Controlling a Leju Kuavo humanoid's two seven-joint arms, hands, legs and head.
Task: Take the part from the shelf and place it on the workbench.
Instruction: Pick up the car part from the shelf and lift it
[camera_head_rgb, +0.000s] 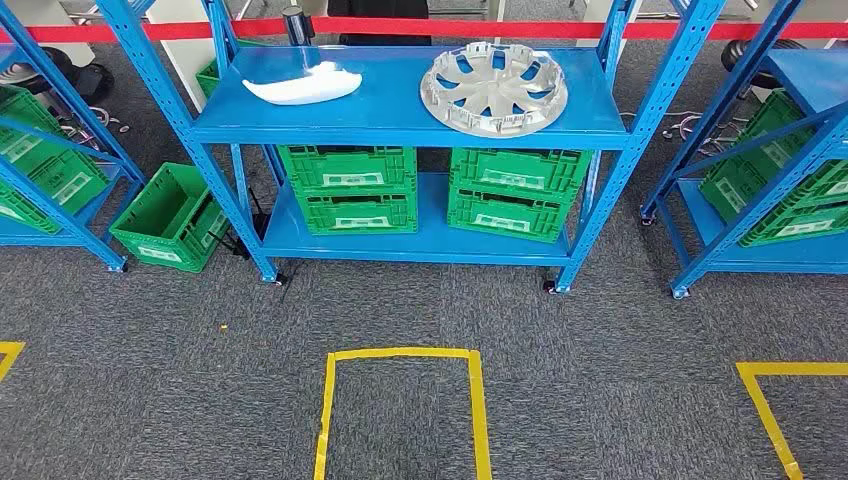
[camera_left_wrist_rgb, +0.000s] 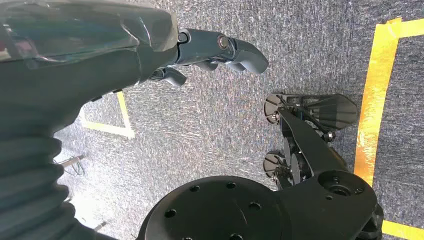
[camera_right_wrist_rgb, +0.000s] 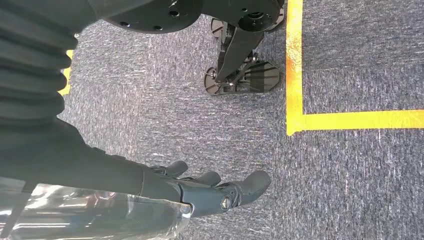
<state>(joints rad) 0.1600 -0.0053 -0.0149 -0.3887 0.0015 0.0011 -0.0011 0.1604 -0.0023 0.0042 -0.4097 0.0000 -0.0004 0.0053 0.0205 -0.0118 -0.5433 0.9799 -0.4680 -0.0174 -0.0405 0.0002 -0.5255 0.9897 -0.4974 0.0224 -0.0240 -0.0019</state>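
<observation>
Got a silver hubcap (camera_head_rgb: 494, 87) and white part (camera_head_rgb: 302, 84) lying apart on the blue shelf (camera_head_rgb: 400, 125) top. Left hand (camera_left_wrist_rgb: 210, 52) and right hand (camera_right_wrist_rgb: 215, 187) loosely open, holding nothing, over carpet (camera_head_rgb: 600, 380).

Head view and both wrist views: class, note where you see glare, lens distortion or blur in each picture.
Head view: sharp; glare on the blue shelf top near the white part; uprights splay outward, suggesting a wide lens. Left wrist view: left hand close up, its clear cover reflecting light. Right wrist view: right hand likewise; carpet crisp.
</observation>
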